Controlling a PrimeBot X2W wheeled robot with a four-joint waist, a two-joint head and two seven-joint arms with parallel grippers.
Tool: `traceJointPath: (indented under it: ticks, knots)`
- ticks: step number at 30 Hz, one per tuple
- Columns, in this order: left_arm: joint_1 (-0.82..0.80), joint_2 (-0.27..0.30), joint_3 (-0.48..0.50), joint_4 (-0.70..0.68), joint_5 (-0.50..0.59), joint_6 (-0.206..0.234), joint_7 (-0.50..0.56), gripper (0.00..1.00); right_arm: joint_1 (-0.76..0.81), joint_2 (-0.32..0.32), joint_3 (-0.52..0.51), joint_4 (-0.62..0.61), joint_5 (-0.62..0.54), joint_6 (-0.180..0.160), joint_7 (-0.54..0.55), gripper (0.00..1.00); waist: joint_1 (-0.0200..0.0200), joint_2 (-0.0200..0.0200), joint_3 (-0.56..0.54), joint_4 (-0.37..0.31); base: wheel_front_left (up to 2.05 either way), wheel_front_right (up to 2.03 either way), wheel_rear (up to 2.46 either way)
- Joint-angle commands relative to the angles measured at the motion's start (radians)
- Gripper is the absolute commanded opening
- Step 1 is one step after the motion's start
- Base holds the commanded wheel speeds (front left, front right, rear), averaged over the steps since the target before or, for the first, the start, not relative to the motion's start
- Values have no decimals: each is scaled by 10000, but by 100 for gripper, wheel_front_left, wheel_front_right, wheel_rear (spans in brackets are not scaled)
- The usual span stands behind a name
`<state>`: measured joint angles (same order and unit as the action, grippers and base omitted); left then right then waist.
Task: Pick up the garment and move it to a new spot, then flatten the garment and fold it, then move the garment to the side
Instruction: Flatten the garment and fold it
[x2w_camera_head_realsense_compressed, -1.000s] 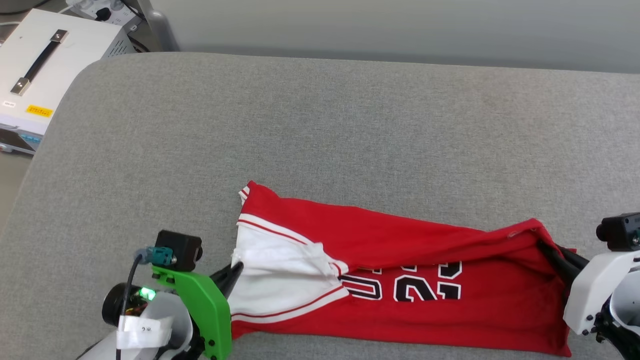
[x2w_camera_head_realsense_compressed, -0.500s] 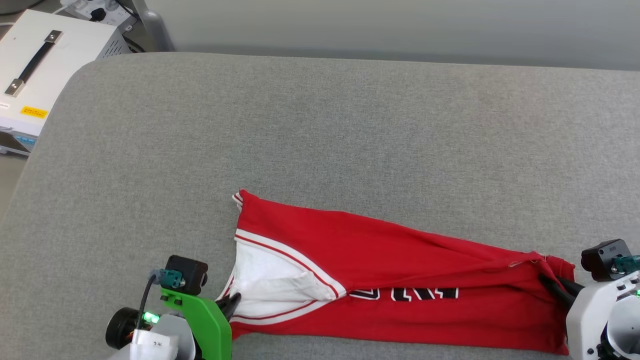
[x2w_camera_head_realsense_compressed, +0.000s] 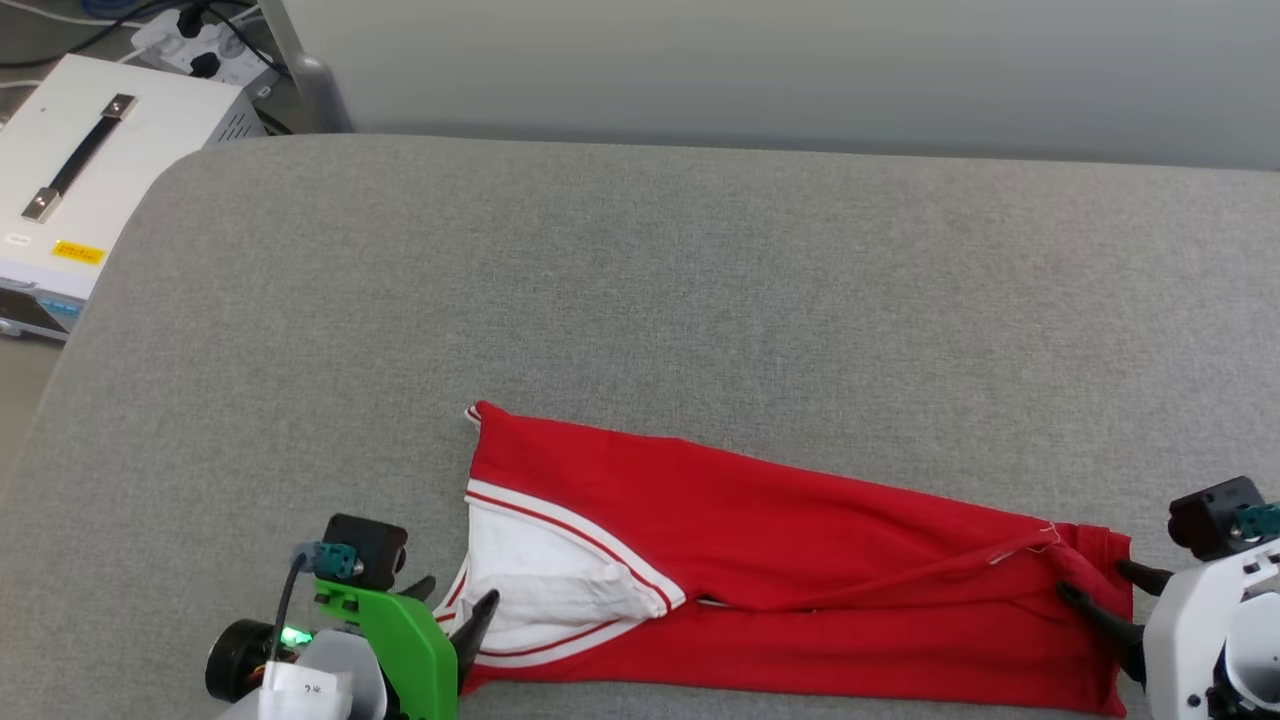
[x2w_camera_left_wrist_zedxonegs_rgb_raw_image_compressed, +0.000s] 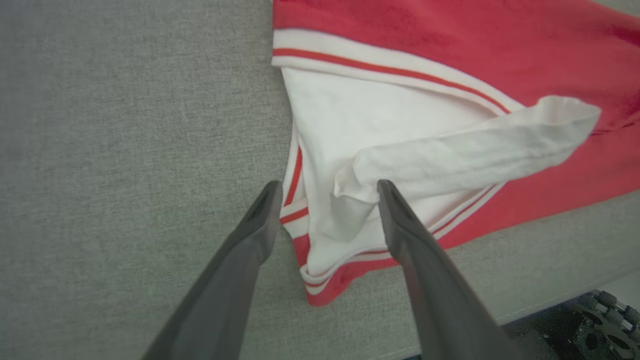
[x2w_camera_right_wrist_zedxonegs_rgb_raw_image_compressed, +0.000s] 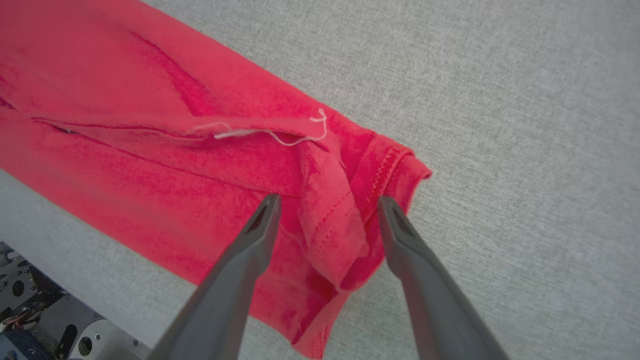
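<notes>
Now, nearest you, the garment (x2w_camera_head_realsense_compressed: 800, 560) lies as a long folded band along the near edge of the grey padded surface (x2w_camera_head_realsense_compressed: 640, 280), with its lettering hidden in the fold.

Expect it to handle as a light, limp knit. It should sag between two holds, and the stacked layers look free to slide on each other. At the garment's left end white cloth (x2w_camera_left_wrist_zedxonegs_rgb_raw_image_compressed: 450, 150) lies doubled over in a loose tongue. A pinch there may catch that tongue alone, so take hold lower, at the striped trim corner where all layers meet. At the garment's right end, grip the stitched hem fold. Keep clear of the loose white thread (x2w_camera_right_wrist_zedxonegs_rgb_raw_image_compressed: 270, 134) just inside that fold, which could snag.

Your left gripper (x2w_camera_left_wrist_zedxonegs_rgb_raw_image_compressed: 327, 187) comes in low at the garment's left end. Its fingers are spread, one over bare surface beside the trim and one over the white cloth, with nothing clamped. Your right gripper (x2w_camera_right_wrist_zedxonegs_rgb_raw_image_compressed: 327, 200) sits at the garment's right end, angled across the hem, fingers likewise parted and straddling the fold without pinching it.

Beyond the garment the surface runs bare to its far edge. A white box (x2w_camera_head_realsense_compressed: 90, 170) with a black handle stands well past the garment's left end, off the surface.
</notes>
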<state>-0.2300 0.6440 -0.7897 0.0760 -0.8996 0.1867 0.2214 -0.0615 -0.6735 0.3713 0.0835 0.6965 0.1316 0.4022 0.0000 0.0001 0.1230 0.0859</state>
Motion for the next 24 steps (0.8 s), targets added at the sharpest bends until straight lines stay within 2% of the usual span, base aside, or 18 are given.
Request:
traceJointPath:
  ticks: [1,5,8,11,17,24]
  knots:
    - [16,-50,136,-30,111,98,-235,100,164,12,-241,-124,212,-9,151,100,0,-1,-292,-26,0,0,0]
    - [7,-171,472,-215,233,250,-1044,100,490,335,-1244,-291,522,-9,1056,100,0,-1,-556,-26,0,0,0]
    - [-9,-316,757,-336,435,399,-1880,100,784,927,-2259,-437,543,-9,1794,100,0,-1,-641,-12,0,0,0]
    - [-14,-478,1005,-307,753,585,-2823,100,1068,1790,-3333,-494,439,-9,2615,100,0,-1,-637,14,0,0,0]
    - [-123,-698,1247,-75,1600,836,-4379,100,1152,3515,-5109,-613,-107,-9,3470,100,0,-1,-380,105,0,0,0]
    - [-123,-1088,1942,0,2592,860,-4819,100,773,4730,-6356,-303,-685,-9,4021,100,0,-1,-38,241,0,0,0]
